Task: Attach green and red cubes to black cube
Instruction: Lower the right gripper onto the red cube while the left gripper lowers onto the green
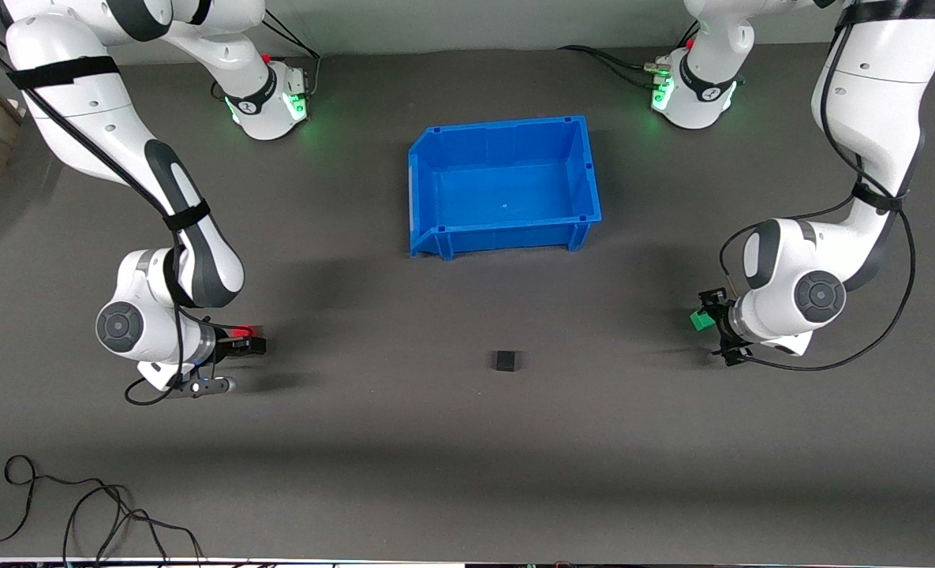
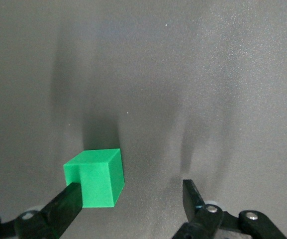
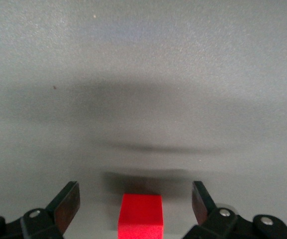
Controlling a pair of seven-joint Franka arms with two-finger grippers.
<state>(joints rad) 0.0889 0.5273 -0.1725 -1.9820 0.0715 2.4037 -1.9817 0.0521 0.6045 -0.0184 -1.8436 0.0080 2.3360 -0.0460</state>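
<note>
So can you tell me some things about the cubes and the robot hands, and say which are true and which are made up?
1. The black cube sits inside the blue bin. False: it lies on the table, nearer the front camera than the bin.
2. The right tool is open, with the red cube between its fingers. True.
3. The left tool is clamped shut on the green cube. False: it is open; one finger is at the cube and the other stands apart.
4. The red cube is stuck to the black cube. False: they are far apart.
5. The bin holds no cubes. True.
</note>
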